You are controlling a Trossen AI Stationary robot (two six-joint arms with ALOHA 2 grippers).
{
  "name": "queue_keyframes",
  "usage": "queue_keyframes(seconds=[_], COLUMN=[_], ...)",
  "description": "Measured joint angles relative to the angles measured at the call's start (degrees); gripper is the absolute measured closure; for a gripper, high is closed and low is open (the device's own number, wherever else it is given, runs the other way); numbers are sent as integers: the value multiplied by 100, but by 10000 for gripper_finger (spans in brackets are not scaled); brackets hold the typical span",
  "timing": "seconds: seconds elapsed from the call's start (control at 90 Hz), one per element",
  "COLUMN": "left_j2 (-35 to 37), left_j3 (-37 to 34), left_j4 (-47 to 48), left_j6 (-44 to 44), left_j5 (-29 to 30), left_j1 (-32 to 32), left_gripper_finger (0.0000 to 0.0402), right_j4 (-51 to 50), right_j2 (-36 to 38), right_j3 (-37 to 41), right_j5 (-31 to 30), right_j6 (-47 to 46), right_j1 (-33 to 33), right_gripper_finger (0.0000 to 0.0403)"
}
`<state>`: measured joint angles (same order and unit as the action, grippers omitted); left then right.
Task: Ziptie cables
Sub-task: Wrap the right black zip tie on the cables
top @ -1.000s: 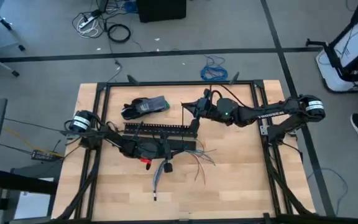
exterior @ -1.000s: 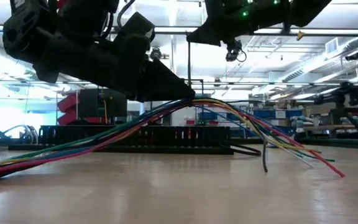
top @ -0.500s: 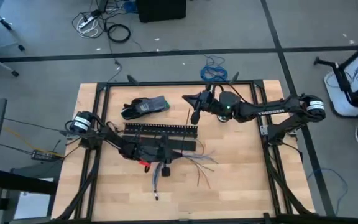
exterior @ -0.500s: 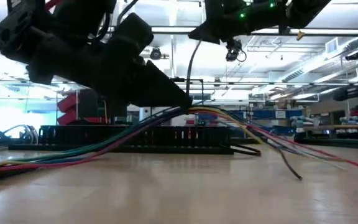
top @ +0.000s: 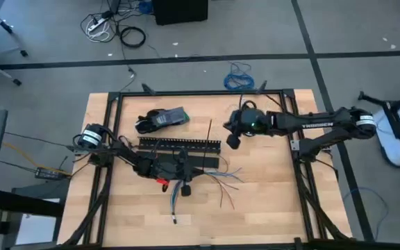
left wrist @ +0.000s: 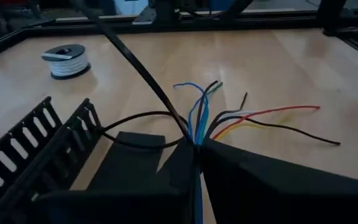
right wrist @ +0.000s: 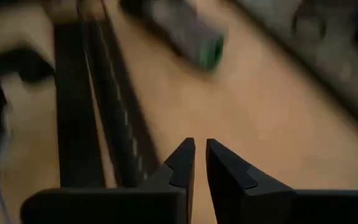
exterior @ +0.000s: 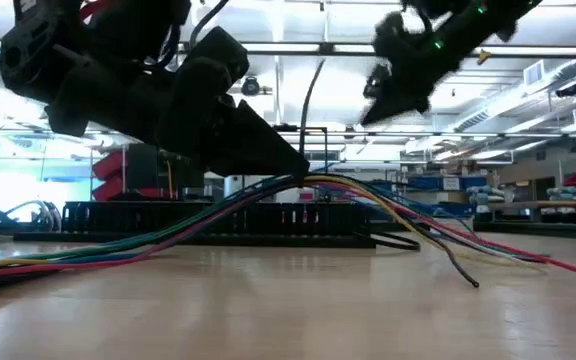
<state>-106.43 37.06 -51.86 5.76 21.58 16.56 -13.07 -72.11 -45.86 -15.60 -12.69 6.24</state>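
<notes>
High view shows you the black slotted channel [top: 179, 144] just beyond the cables [top: 210, 175], which the left gripper [top: 186, 170] clamps at table centre. Right gripper [top: 232, 136] hovers nearly closed, empty.

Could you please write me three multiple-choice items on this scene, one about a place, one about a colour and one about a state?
1. Where is the left gripper?
A. Beside the slotted channel, at the cables
B. Off the table
C. On the tape roll

2. What colour is the ziptie standing up from the bundle?
A. White
B. Black
C. Yellow

3. What does the right gripper hold?
A. The cables
B. The channel
C. Nothing

A: the left gripper clamps the cables by the channel.
B: the ziptie is black.
C: the right gripper is raised, its fingers nearly together and bare.
</notes>
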Motion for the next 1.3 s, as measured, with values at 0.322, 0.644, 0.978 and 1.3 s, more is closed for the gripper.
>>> queue_keyframes(seconds=[0.322, 0.644, 0.978, 1.3], left_j2=[7, 9, 9, 9], left_j3=[4, 4, 4, 4], left_j4=[673, 755, 768, 758], left_j6=[290, 367, 276, 203], left_j5=[-782, -1029, -1029, -1019], left_j1=[-28, -41, -44, -44], left_gripper_finger=[387, 387, 387, 381], right_j4=[1037, 2294, 2315, 2194], right_j2=[-765, -1892, -1636, -1503], right_j3=[883, 1141, 1141, 1136], right_j5=[65, 322, 823, 1376], right_j6=[-645, -612, -56, -125], right_j1=[-465, -628, -740, -741], right_gripper_finger=[364, 364, 364, 309])
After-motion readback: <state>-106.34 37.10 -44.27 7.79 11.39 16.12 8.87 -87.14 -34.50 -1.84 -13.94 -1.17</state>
